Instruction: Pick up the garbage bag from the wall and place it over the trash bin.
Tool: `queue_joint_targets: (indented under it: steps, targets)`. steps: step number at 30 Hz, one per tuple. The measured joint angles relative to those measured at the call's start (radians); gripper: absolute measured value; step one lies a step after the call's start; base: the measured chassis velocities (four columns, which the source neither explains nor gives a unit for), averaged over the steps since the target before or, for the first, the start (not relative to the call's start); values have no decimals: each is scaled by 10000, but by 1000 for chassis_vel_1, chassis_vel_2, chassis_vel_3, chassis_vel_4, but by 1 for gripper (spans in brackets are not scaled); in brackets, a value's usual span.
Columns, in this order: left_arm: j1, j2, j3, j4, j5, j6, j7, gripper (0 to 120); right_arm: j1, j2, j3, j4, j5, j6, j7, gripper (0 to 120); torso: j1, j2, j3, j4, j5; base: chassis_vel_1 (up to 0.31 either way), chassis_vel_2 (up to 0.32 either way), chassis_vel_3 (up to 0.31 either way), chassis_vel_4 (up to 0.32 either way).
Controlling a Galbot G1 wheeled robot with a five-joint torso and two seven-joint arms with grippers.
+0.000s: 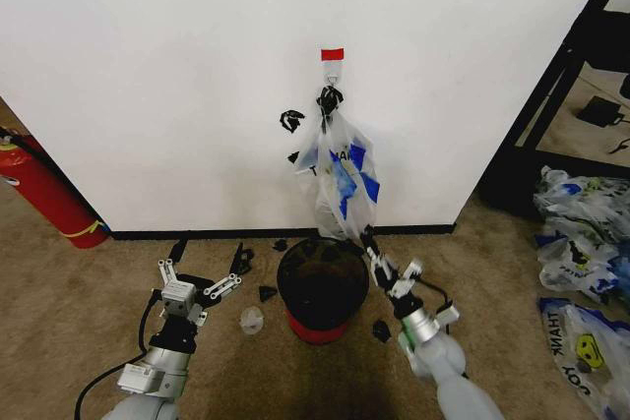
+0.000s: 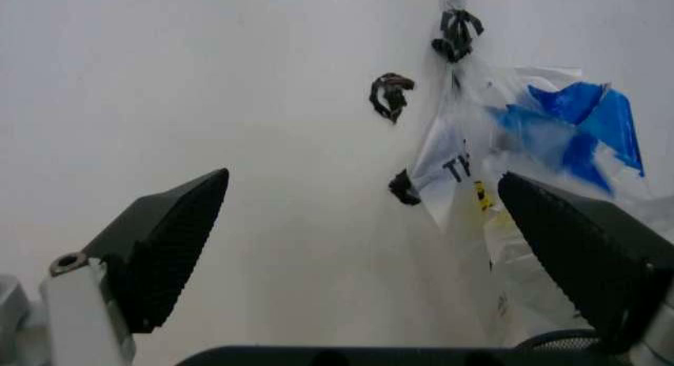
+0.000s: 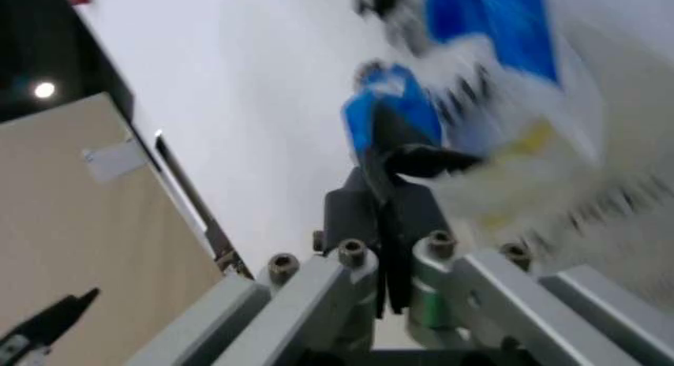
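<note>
Garbage bag (image 1: 342, 176) (hanging), pinched by right end effector (image 1: 370, 243)

The trash bin (image 1: 323, 286) stands on the carpet just before the wall (image 1: 177, 66), directly under the hanging garbage bag (image 1: 342, 176), leaving little room behind it. The right gripper (image 1: 371, 245), jaws closed on the bag's lower edge, occupies the gap beside the bin's rim. The left gripper (image 1: 202, 265), jaws spread, has free carpet around it. A fire extinguisher (image 1: 44, 194) stands well to the left.
</note>
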Motion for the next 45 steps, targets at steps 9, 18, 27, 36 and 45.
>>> queue_joint_targets:
  steps: [9,18,27,36,45]
  targets:
    - [55,-38,-17,-9,-39,-63,-10,100,-536,-1688,655,772,-2702,623,-271,30,0,1,-1,-3,-2,0,0,0,0]
    - [80,-212,115,-18,146,-121,4,100,-221,-3790,1327,1324,-4494,1657,622,63,-1,3,-1,-2,-2,0,0,0,0]
    - [52,-305,122,18,322,-124,29,100,1676,-3436,-209,870,-5563,1645,4266,97,-1,2,0,0,0,0,0,0,0]
    - [86,-285,25,113,302,-184,2,100,2850,-3258,-820,-355,-6195,1876,2898,100,-1,2,0,-2,-5,0,0,0,0]
    - [5,-295,54,222,295,-231,-6,100,3793,-2952,-1429,-1122,-7115,1955,3185,99,-1,3,-1,-2,-5,0,0,0,0]
